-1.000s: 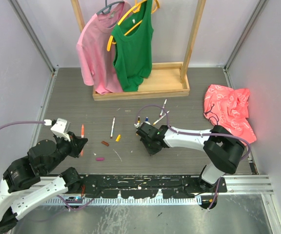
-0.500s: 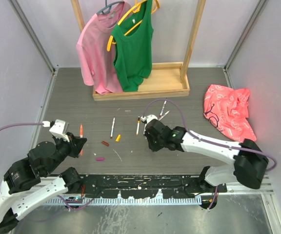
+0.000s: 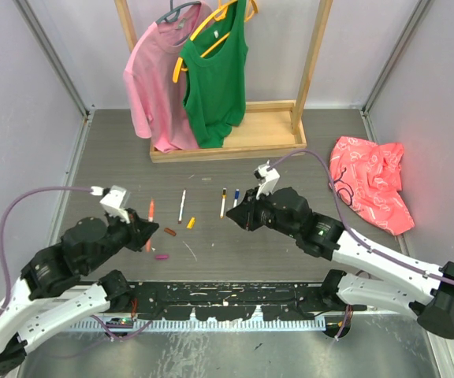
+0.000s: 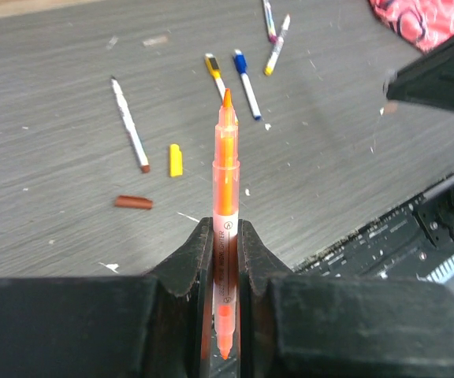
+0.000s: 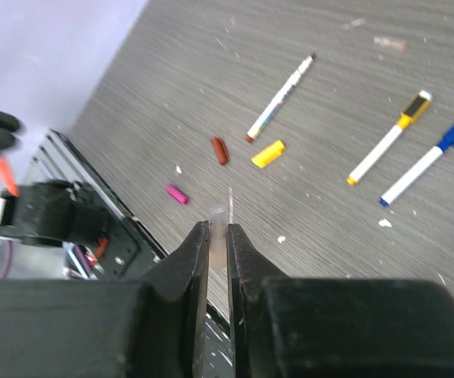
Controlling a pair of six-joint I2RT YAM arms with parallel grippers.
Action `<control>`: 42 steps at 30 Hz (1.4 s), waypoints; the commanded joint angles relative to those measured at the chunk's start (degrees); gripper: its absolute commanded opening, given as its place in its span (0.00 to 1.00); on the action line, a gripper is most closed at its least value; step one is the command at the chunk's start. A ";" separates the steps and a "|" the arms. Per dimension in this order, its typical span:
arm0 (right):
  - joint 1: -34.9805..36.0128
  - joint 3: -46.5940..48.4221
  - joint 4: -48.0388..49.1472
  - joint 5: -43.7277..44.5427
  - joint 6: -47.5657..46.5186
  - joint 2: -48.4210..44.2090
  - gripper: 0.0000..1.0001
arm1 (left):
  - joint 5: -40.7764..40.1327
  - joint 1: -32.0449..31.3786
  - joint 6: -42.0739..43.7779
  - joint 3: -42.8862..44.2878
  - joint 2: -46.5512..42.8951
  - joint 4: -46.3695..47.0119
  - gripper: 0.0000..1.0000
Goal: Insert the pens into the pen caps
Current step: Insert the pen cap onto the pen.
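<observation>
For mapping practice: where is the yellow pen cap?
Top view, left of centre: the yellow pen cap lies right of the near end of the brown-tipped pen.

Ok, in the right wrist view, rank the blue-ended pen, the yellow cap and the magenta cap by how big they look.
1. blue-ended pen, longest by far
2. yellow cap
3. magenta cap, slightly smaller though nearer the camera

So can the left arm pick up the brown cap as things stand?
Probably not yet. The brown cap lies uncovered close by, with nothing over it, but the left gripper is shut on the orange pen, so its jaws are taken.
</observation>
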 commanded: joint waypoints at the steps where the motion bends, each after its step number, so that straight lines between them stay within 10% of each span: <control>1: -0.14 0.50 8.30 1.17 4.56 -2.95 0.00 | 9.65 0.06 0.02 1.02 6.73 8.41 0.00; 16: -0.14 -15.57 35.51 -3.41 15.71 -12.54 0.00 | 14.74 -6.49 -3.09 -3.57 15.89 26.24 0.00; 30: -0.14 -20.57 49.88 -1.65 17.32 -16.34 0.00 | -7.48 -27.47 -1.71 -2.57 22.51 32.17 0.00; 42: -0.14 -20.74 50.27 -2.40 16.11 -16.77 0.00 | -10.01 -30.00 -2.44 -2.76 25.67 35.72 0.00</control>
